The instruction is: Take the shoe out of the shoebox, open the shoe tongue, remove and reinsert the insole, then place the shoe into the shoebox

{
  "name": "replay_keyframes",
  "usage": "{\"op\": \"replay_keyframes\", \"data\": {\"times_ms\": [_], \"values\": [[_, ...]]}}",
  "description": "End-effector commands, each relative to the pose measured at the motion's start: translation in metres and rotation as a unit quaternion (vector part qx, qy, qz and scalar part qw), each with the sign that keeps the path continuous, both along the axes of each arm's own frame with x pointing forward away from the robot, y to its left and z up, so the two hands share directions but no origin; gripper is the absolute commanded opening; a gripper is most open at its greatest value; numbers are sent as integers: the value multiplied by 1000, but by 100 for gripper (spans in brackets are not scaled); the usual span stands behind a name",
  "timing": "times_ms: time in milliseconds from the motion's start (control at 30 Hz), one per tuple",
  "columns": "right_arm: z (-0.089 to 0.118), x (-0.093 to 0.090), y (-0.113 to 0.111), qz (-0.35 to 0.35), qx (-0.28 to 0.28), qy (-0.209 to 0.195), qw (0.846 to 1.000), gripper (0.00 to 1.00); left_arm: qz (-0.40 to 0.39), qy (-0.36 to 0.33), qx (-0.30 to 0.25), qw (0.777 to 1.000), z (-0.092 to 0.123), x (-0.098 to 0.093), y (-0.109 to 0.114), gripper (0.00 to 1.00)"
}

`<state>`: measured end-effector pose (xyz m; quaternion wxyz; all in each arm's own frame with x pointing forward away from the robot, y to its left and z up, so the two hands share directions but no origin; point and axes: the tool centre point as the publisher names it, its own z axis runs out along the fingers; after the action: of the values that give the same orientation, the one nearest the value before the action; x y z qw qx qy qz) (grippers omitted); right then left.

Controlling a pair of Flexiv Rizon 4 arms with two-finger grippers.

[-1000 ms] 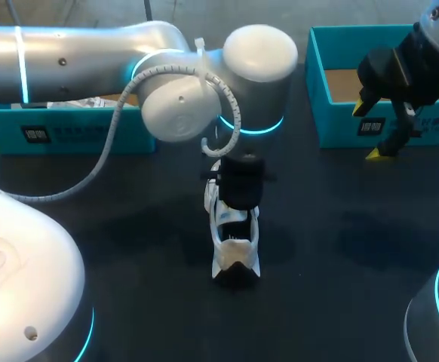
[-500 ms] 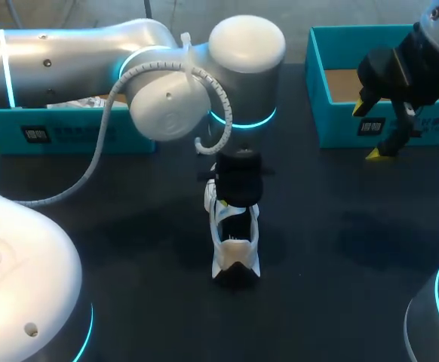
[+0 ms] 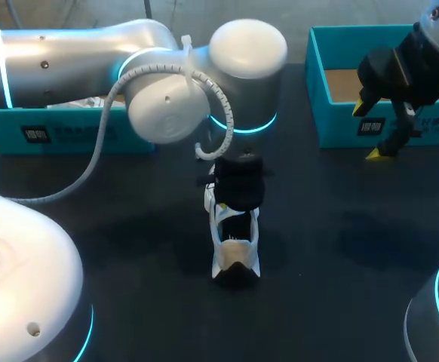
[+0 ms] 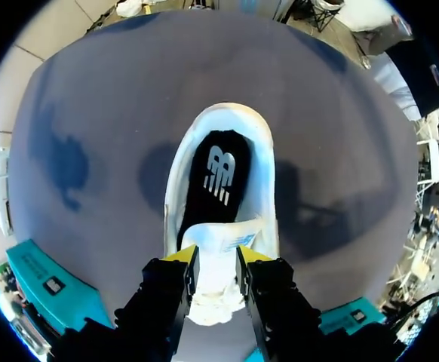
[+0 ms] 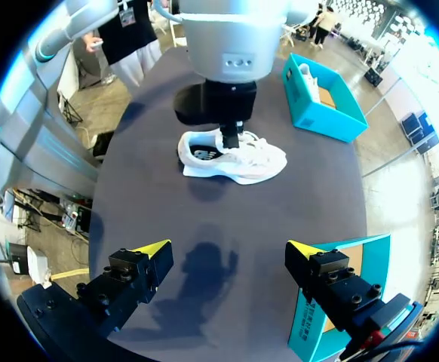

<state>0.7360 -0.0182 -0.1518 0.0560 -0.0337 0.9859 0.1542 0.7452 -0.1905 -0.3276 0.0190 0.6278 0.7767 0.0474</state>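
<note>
A white shoe (image 3: 234,253) stands upright on the dark table at its middle, toe toward the far boxes. Its black insole (image 4: 216,173) lies inside it. My left gripper (image 3: 233,210) hangs straight down over the shoe's opening, shut on the white shoe tongue (image 4: 218,237), which fills the gap of the left gripper (image 4: 216,258). My right gripper (image 3: 368,130) hovers open and empty at the front wall of the right teal shoebox (image 3: 333,124). Seen from the right gripper (image 5: 228,249), the shoe (image 5: 238,158) lies well ahead of it.
A second teal box (image 3: 76,130) with white contents stands at the back left, partly behind my left arm. In the right wrist view this box (image 5: 321,105) is beyond the shoe. Bare dark tabletop surrounds the shoe on all sides.
My left arm's wrist has shifted slightly left above the shoe, and its fingers have eased a little wider on the tongue. Shoe and right arm have not moved.
</note>
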Motion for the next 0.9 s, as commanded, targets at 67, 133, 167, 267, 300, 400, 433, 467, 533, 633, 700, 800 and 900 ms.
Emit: {"op": "replay_keyframes", "data": {"times_ms": [67, 133, 167, 267, 300, 400, 433, 467, 533, 633, 700, 800, 900], "values": [[0, 2, 2, 0, -2, 2, 1000, 100, 43, 3, -8, 999, 14, -13, 7, 34], [0, 2, 2, 0, -2, 2, 1000, 100, 64, 8, -19, 998, 17, -17, 8, 36], [0, 2, 2, 0, -2, 2, 1000, 100, 76, 11, -29, 997, 18, -19, 10, 41], [0, 2, 2, 0, -2, 2, 1000, 100, 94, 17, -42, 995, 21, -23, 13, 100], [0, 2, 2, 0, -2, 2, 1000, 100, 94, 17, -42, 995, 21, -23, 13, 100], [0, 2, 2, 0, -2, 2, 1000, 100, 94, 17, -42, 995, 21, -23, 13, 100], [0, 2, 2, 0, -2, 2, 1000, 100, 94, 17, -42, 995, 21, -23, 13, 100], [0, 2, 2, 0, -2, 2, 1000, 100, 94, 17, -42, 995, 21, -23, 13, 100], [0, 2, 2, 0, -2, 2, 1000, 100, 94, 17, -42, 995, 21, -23, 13, 100], [0, 2, 2, 0, -2, 2, 1000, 100, 94, 17, -42, 995, 21, -23, 13, 100], [0, 2, 2, 0, -2, 2, 1000, 100, 94, 17, -42, 995, 21, -23, 13, 100], [0, 2, 2, 0, -2, 2, 1000, 100, 94, 17, -42, 995, 21, -23, 13, 100], [0, 2, 2, 0, -2, 2, 1000, 100, 94, 17, -42, 995, 21, -23, 13, 100]]}}
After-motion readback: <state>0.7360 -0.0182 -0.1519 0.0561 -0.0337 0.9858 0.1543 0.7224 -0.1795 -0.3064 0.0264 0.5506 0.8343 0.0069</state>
